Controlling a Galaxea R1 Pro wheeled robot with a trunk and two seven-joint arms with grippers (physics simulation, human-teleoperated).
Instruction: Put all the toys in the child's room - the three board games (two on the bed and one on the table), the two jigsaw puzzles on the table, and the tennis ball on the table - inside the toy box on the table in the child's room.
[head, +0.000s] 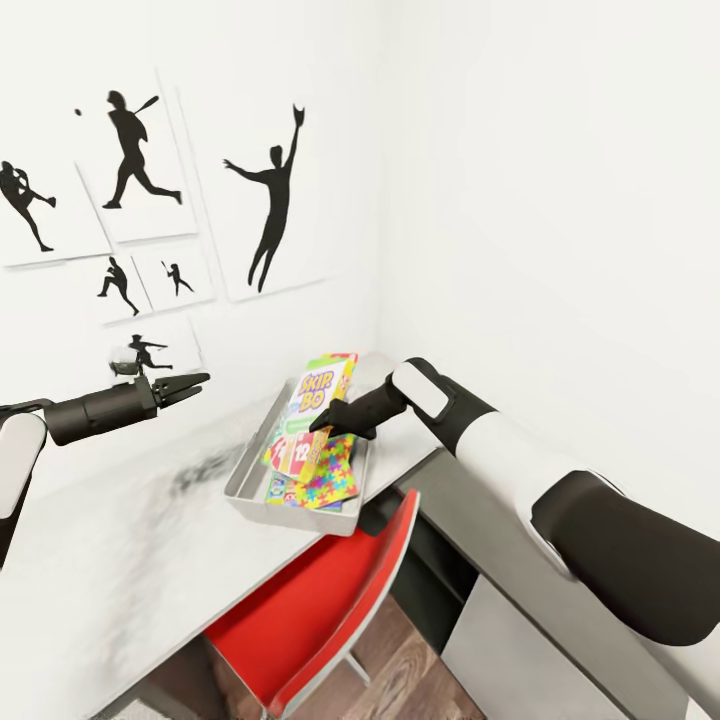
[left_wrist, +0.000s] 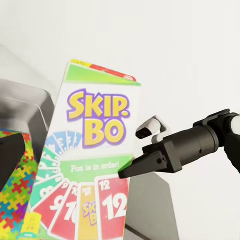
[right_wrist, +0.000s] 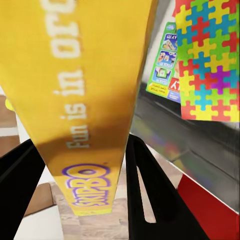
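Right gripper (head: 322, 425) clamps the Skip-Bo board game (head: 318, 405) over the toy box (head: 245, 470), 1 jigsaw puzzle (head: 330, 480) at its 5 o'clock corner; release outstanding.

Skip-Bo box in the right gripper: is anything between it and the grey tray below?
No barrier. The right gripper holds the yellow-green Skip-Bo game box tilted over the light grey open-topped tray. A multicoloured jigsaw puzzle square already lies in the tray, so the box would likely land on it.
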